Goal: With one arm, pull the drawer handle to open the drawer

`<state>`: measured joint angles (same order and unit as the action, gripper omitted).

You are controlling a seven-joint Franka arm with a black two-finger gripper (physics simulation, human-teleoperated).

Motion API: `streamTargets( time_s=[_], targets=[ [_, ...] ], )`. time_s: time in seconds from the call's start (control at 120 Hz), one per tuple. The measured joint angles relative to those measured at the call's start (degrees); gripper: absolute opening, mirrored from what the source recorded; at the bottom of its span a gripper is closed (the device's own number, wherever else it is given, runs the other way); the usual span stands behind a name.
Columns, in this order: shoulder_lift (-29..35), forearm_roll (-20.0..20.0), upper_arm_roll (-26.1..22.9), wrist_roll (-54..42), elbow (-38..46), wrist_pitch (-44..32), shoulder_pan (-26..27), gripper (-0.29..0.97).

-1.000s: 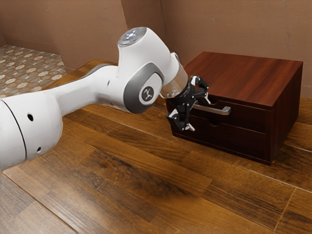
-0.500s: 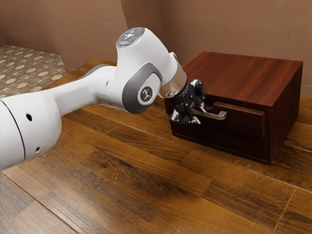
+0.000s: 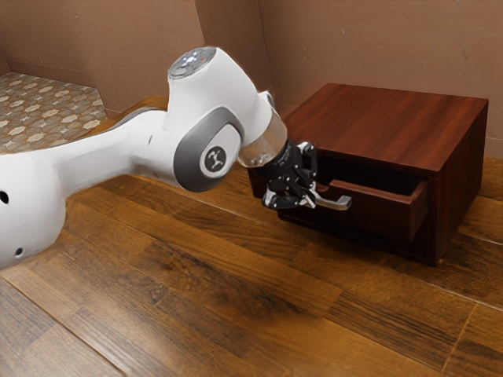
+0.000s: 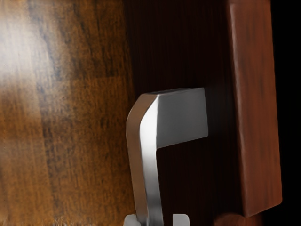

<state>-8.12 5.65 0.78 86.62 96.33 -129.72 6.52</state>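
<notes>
Nothing is crowding the fingers: the only furniture near them is a dark red-brown cabinet [image 3: 393, 126], sitting just behind them on the floor, and no loose thing is lying between them and it. The white arm [image 3: 118, 157] is reaching in from the exterior view's left, well behind the fingers.

Everything is resting on a floor [image 3: 236, 298] of glossy brown wooden planks, which is running under the fingers and out beyond them on every side. In the wrist view the same planks [image 4: 61, 117] are showing beside the handle. Far back behind the arm, a patch of patterned tiles [image 3: 39, 110] is meeting the wood. Plain brown walls [image 3: 377, 39] are closing the room in behind the cabinet.

The black gripper [image 3: 302, 198] is clenching the near end of the silver handle [image 3: 334, 204], its fingers drawn close together with the bar pinched between them. The rest of the bar is sticking out past the fingers toward the exterior view's right. Seen from the wrist, the handle [image 4: 160, 141] is bending off the drawer front and running straight back toward the hand.

The drawer [image 3: 385, 212] itself is standing partly out of the cabinet, just beyond the fingers, with a dark gap showing above it under the cabinet top. Its dark front panel [image 4: 188, 56] is lying right behind the handle.
</notes>
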Motion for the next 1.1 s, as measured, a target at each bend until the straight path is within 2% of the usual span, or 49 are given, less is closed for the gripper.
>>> streamTargets(
  time_s=[0.258, 0.642, 0.942, 1.1],
  targets=[
    [8.40, 0.18, -0.30, 0.02, 10.84, -3.15, 0.26, -0.11],
    [17.84, 1.07, -2.04, 0.16, 22.07, -7.89, -0.46, -0.11],
    [21.39, 1.81, -2.98, 0.27, 26.76, -10.39, -0.28, -0.11],
    [21.67, 1.96, -3.77, 0.28, 27.26, -11.19, -0.37, 0.08]
  ],
)
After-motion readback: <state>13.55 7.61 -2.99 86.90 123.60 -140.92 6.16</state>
